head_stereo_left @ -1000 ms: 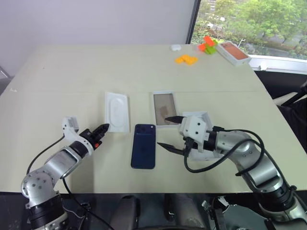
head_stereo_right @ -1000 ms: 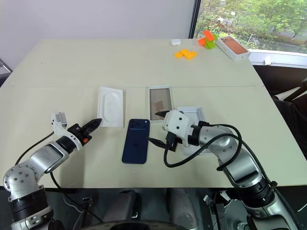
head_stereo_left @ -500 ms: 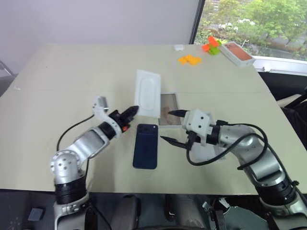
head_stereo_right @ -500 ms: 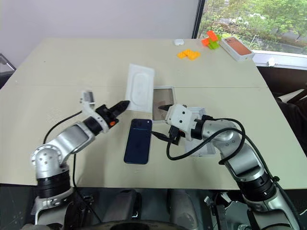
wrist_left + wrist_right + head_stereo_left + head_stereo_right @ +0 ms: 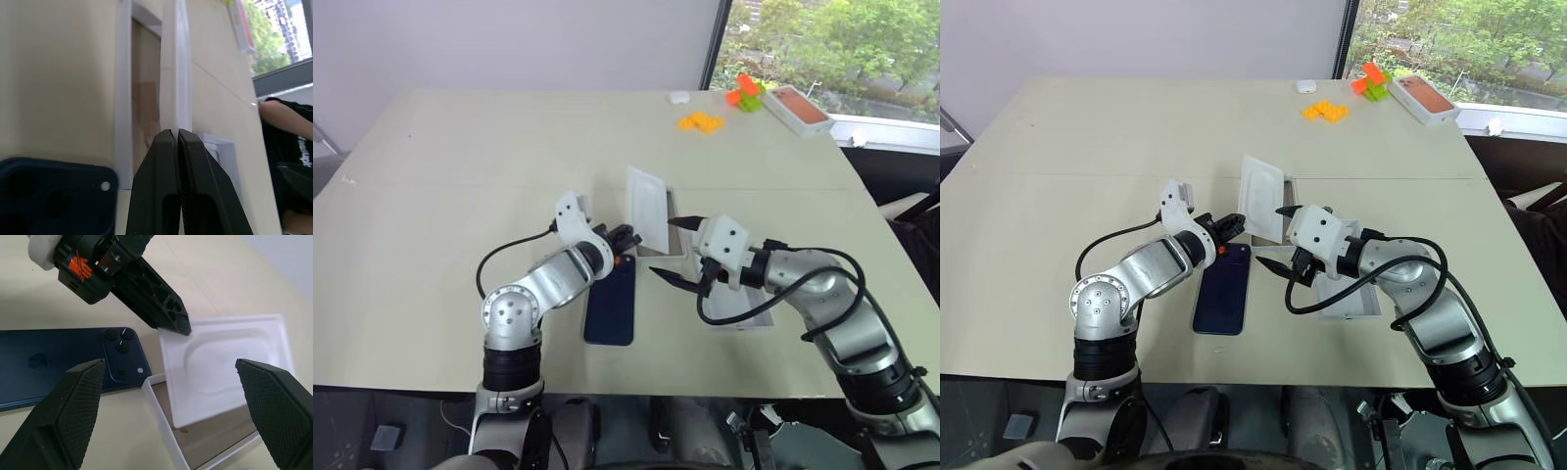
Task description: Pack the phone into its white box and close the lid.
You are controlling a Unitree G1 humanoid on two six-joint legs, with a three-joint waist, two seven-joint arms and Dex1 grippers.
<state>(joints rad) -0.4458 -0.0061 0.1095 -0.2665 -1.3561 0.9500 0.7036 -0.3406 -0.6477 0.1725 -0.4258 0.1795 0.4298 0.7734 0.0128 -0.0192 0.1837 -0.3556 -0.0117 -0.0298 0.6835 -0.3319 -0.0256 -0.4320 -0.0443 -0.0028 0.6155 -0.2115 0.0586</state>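
Note:
The dark navy phone (image 5: 611, 299) lies flat on the table with its camera bump at the far end. My left gripper (image 5: 625, 238) is shut on the edge of a thin white insert (image 5: 648, 209) with an oval recess. It holds the insert tilted up over the white box (image 5: 122, 98), which is partly hidden behind it. Just right of the insert, my right gripper (image 5: 666, 250) is open and holds nothing, one finger high and one low. The lid (image 5: 744, 313) lies open side up under my right forearm, to the right of the phone.
At the far right corner of the table stand a box with an orange-red top (image 5: 793, 106), orange bricks (image 5: 695, 121), green and orange bricks (image 5: 744, 93) and a small white object (image 5: 677, 97). A window runs along the table's far right.
My left gripper has carried the insert up off the table left of the phone and to the right, over the white box. The right arm has stayed nearly still.

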